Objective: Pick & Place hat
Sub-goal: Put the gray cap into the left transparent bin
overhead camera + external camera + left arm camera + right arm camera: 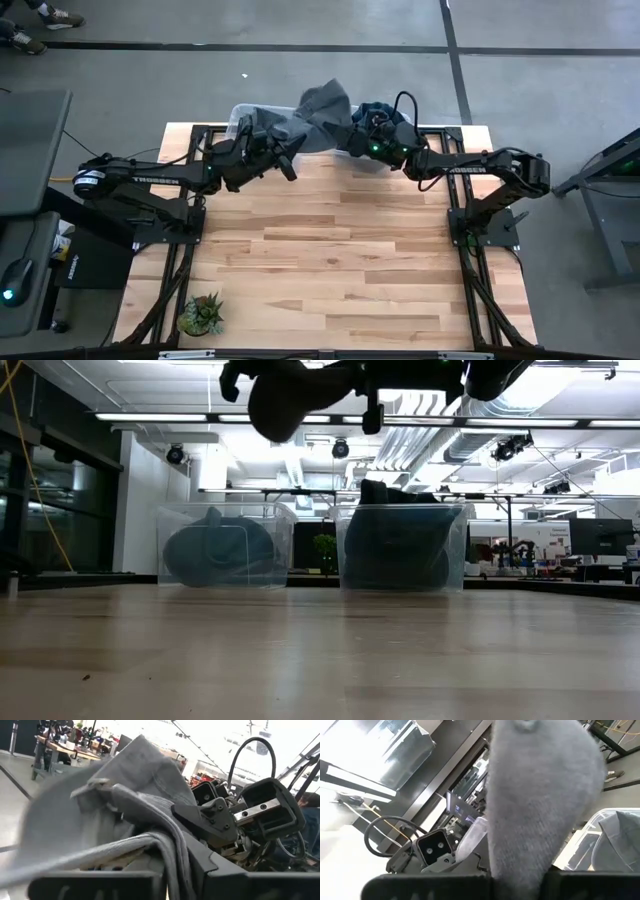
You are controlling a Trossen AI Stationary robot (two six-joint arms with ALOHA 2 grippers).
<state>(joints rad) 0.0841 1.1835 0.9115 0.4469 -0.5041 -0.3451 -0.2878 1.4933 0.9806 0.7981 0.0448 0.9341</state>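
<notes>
A grey knitted hat (pixel 322 110) hangs in the air over the table's far edge, held between my two arms. My left gripper (pixel 285 142) is shut on its left side and my right gripper (pixel 358 132) on its right side. The left wrist view shows the grey cloth (pixel 125 805) bunched ahead of the fingers, with the right gripper (pixel 215 820) just beyond it. In the right wrist view the hat (pixel 540 795) rises from between that gripper's fingers. In the low view hat and grippers (pixel 290 395) show only as a dark shape at the top. My left gripper pinches a bunched fold of the hat's cloth (pixel 172 855) between its two fingers, coming about level from the table's left. The hat is lifted clear of the table. My right gripper pinches the narrowed end of the hat (pixel 520 865) between its two fingers, about level from the table's right; the cloth widens beyond them.
Two clear plastic bins stand at the table's far edge: the left bin (pixel 225 545) and the right bin (pixel 400 545), each with dark cloth things inside. A small potted plant (pixel 202 314) sits at the near left corner. The wooden tabletop (pixel 330 260) lies bare between them.
</notes>
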